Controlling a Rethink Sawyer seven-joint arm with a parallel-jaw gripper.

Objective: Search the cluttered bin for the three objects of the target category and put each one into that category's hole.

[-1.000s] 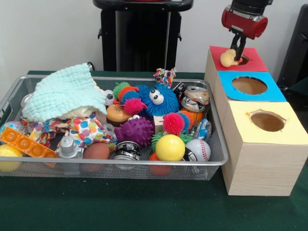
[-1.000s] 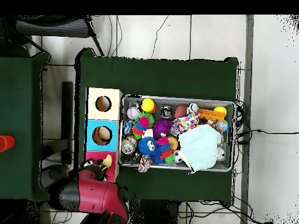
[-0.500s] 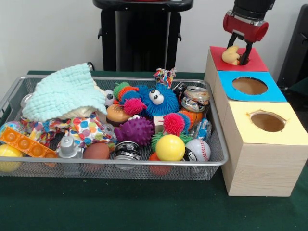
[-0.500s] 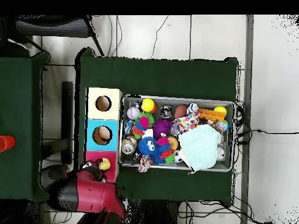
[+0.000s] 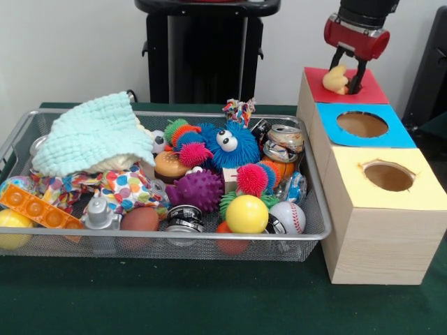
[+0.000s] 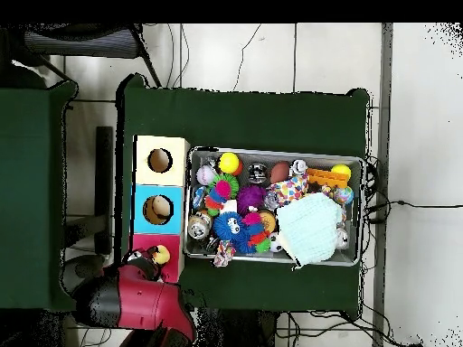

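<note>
My gripper (image 5: 347, 68) hangs over the red panel (image 5: 371, 94) on the far wooden box. Its fingers stand apart. The pale cream-yellow toy (image 5: 337, 79) lies between them on the red panel, close to the left finger (image 5: 334, 57). The red panel's hole is hidden behind the toy and the right finger. In the overhead view the toy (image 6: 162, 255) lies on the red panel (image 6: 145, 244), at the tip of my arm. The wire mesh bin (image 5: 209, 236) is full of toys. I cannot make out a tiger-striped toy in it.
The blue-panelled hole (image 5: 362, 124) and the yellow-panelled hole (image 5: 388, 176) lie nearer along the same box row. The bin holds a mint cloth (image 5: 91, 132), a blue furry toy (image 5: 225, 144), spiky balls, a crushed can (image 5: 283, 142), a baseball (image 5: 287, 217) and a yellow ball (image 5: 246, 213).
A second ago the gripper held the cream toy shut over the red hole. It has since opened and come down a little, and the toy rests on the red panel.
</note>
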